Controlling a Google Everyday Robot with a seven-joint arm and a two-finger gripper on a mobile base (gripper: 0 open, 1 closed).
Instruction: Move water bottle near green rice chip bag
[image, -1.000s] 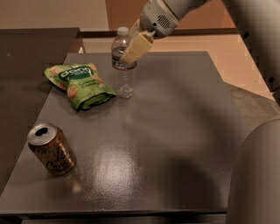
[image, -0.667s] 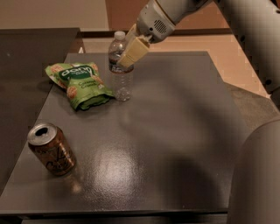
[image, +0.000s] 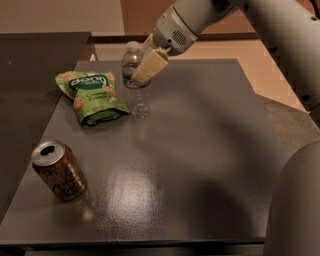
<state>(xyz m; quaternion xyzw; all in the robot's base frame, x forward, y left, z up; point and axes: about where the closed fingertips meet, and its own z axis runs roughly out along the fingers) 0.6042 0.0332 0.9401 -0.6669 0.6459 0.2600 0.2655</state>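
Looking toward the far left part of the counter (image: 200, 150), I see the bottle (image: 140, 100) standing upright just beside the right edge of the chip bag (image: 91, 95). I cannot tell whether the two touch. The end effector (image: 140, 70) reaches in from the far right and is opening beside the bottle high up, at the dark label band below the white cap.

I judge the bottle to be light: thin clear plastic that would buckle under a hard squeeze, smooth and rather slippery, and tall enough to tip easily. To my eye the label band is a sound place to hold it, with gentle pressure. The bag looks soft and crinkly, so a nudge from the bottle would push it aside. The can (image: 57, 172) stands well apart, near the near left corner.
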